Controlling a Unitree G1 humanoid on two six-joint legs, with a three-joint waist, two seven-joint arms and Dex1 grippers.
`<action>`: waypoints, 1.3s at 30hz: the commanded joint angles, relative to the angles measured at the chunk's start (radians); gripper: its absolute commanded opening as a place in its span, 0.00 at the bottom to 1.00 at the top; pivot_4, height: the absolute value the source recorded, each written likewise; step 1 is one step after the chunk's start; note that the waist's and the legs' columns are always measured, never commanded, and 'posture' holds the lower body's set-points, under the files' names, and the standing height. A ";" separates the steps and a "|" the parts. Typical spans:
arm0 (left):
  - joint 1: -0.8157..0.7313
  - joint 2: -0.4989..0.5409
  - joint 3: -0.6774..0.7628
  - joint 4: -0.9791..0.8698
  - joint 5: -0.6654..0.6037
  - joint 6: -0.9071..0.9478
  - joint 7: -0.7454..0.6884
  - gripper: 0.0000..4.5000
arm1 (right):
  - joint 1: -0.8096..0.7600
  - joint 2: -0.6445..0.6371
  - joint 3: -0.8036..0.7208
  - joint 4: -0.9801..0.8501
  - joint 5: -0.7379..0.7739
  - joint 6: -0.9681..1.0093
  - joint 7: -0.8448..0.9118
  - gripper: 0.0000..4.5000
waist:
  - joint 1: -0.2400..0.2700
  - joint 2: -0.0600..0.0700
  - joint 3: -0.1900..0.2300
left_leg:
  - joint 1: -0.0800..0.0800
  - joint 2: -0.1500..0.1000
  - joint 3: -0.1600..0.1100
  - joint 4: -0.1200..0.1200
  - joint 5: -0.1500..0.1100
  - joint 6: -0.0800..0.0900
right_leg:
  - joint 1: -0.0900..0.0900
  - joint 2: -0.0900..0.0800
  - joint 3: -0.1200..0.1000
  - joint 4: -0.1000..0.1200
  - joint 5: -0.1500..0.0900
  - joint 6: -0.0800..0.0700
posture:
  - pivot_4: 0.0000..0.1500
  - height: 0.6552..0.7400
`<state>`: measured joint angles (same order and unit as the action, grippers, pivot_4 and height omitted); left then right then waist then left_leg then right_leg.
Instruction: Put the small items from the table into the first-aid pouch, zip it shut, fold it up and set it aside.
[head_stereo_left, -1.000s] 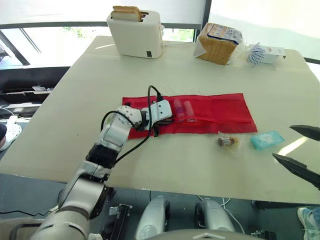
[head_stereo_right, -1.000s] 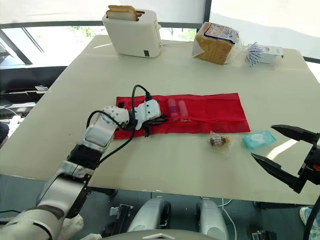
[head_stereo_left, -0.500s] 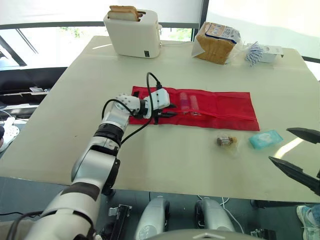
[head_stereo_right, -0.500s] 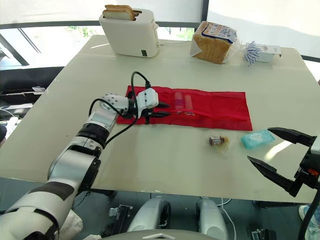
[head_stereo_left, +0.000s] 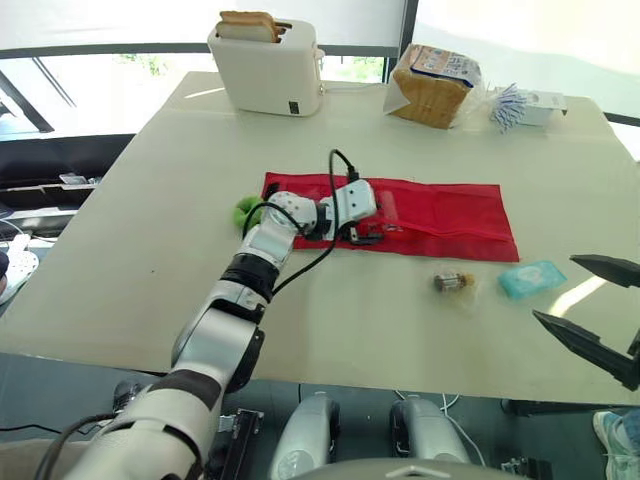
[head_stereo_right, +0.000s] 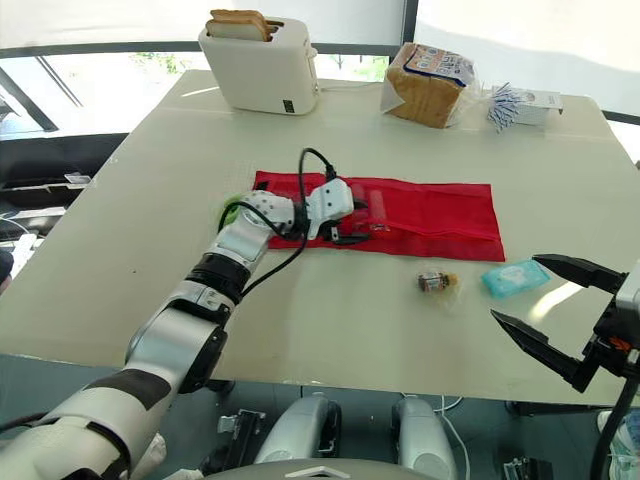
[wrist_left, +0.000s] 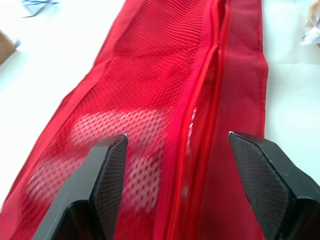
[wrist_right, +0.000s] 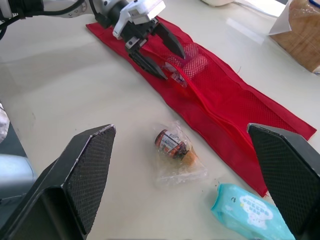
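Two grippers and one red first-aid pouch (head_stereo_left: 440, 213) are seen on a pale table (head_stereo_left: 140, 250). The pouch lies unfolded and flat at the centre of the frame, its long axis running left to right. The left gripper (wrist_right: 175, 67) is low over the left-hand part of the pouch with its jaws spread, holding nothing. In the left wrist view its two black fingers (wrist_left: 107, 172) stand either side of the zip line (wrist_left: 212, 95), one over the mesh panel and one over the plain fabric. Pale items (wrist_right: 192, 64) show through the mesh beside that gripper; what they are cannot be told. Whether the zip is open or closed cannot be told.

Two small items lie loose on the table below the pouch's right end: a small brown labelled bottle in a clear bag (head_stereo_left: 455, 284) and, to its right, a teal packet (head_stereo_left: 533, 279). They lie near each other but apart. The right gripper (wrist_right: 180, 127) sits at the lower right of the frame, jaws wide apart and empty, clear of both items.

At the left end of the pouch a green object (head_stereo_left: 243, 210) is partly hidden behind the left arm. A white toaster (head_stereo_left: 268, 68) holding bread slices stands at the upper left, a bagged loaf (head_stereo_left: 432, 85) at the upper centre-right, and a small white box (head_stereo_left: 528, 105) at the upper right.
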<state>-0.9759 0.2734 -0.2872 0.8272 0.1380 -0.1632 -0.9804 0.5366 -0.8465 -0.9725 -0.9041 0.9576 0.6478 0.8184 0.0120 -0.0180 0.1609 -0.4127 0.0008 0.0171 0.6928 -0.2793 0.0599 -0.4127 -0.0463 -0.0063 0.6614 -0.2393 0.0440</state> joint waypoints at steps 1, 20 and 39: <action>-0.053 -0.008 0.002 0.059 0.024 -0.052 0.053 0.76 | 0.005 -0.002 -0.011 -0.029 0.005 -0.011 -0.019 1.00 | 0.001 0.000 0.000 | 0.000 0.000 0.000 0.000 0.000 0.000 | 0.000 0.000 0.000 0.000 0.000 0.000 | 1.00 1.00; -0.100 -0.038 0.105 0.061 -0.125 0.166 -0.150 0.01 | -0.047 -0.074 0.168 -0.062 -0.051 0.001 -0.111 1.00 | 0.000 0.000 0.000 | 0.000 0.000 0.000 0.000 0.000 0.000 | 0.000 0.000 -0.001 0.000 0.000 0.000 | 1.00 1.00; -0.002 -0.039 0.080 -0.136 -0.111 0.223 -0.107 0.01 | -0.792 -0.162 1.138 0.589 -0.692 -0.216 0.122 1.00 | 0.001 0.000 0.000 | -0.002 0.000 0.001 0.002 0.003 -0.004 | -0.002 0.000 0.000 0.000 0.000 0.000 | 1.00 1.00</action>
<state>-0.9745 0.2345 -0.2058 0.7447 0.0355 0.0779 -1.0924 -0.2313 -1.0131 0.1587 -0.3262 0.2915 0.4584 0.9178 0.0135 -0.0178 0.1614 -0.4148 0.0004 0.0182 0.6950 -0.2767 0.0553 -0.4150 -0.0467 -0.0062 0.6618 -0.2393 0.0440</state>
